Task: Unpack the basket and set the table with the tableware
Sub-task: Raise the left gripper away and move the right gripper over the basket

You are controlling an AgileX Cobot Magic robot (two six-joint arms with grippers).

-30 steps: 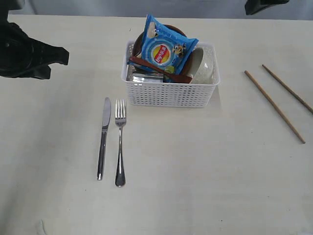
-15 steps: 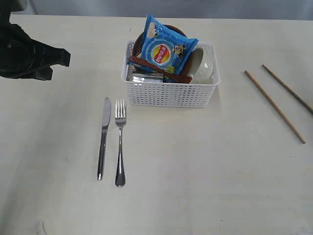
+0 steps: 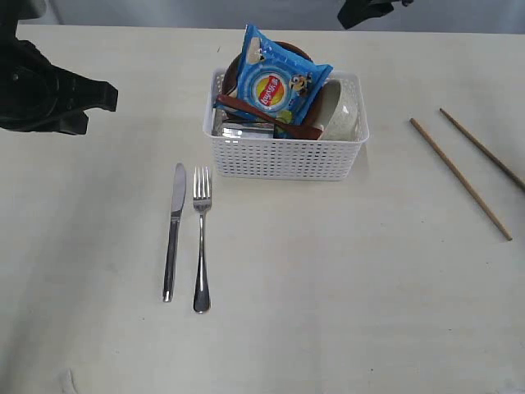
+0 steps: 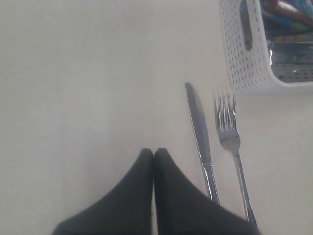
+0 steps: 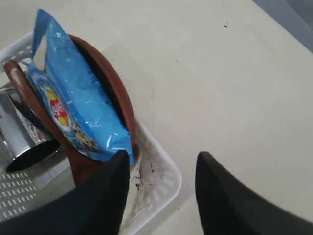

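The white basket [image 3: 283,160] sits in the far middle of the pale surface [image 3: 328,287]. A blue chip bag [image 3: 279,82] stands up inside it. A round brown plate [image 3: 233,72] leans behind the bag. A wooden spoon [image 3: 246,107] lies across the front of the bag, and a steel cup [image 3: 246,130] lies under the spoon. A cream bowl [image 3: 344,111] sits tipped at the right end of the basket.

A knife [image 3: 173,230] and a fork [image 3: 201,238] lie side by side just near and left of the basket. Two chopsticks [image 3: 459,176] lie apart on the right.

The left tool [image 4: 154,152] is closed tight with nothing in it, far left over the bare surface. The right tool [image 5: 163,161] is part open and empty, above the basket's far edge by the plate.
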